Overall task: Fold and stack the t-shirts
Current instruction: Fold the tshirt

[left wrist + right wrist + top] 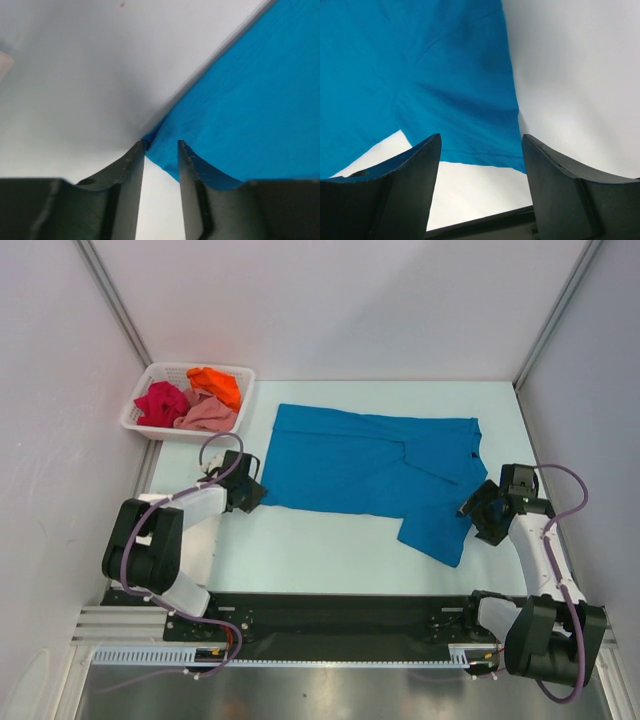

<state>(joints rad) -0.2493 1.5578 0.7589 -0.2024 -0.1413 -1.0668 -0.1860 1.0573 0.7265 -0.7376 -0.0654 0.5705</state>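
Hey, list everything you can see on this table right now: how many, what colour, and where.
blue t-shirt: one, bright blue, spread mid-table, partly folded
basket: one, white, far left corner
crimson t-shirt: one, crumpled in the basket, left side
orange t-shirt: one, in the basket, far side
pink t-shirt: one, dusty pink, in the basket, near side
table: one, white
left gripper: one, black, slightly open at the blue t-shirt's near left corner
right gripper: one, black, wide open at its right edge
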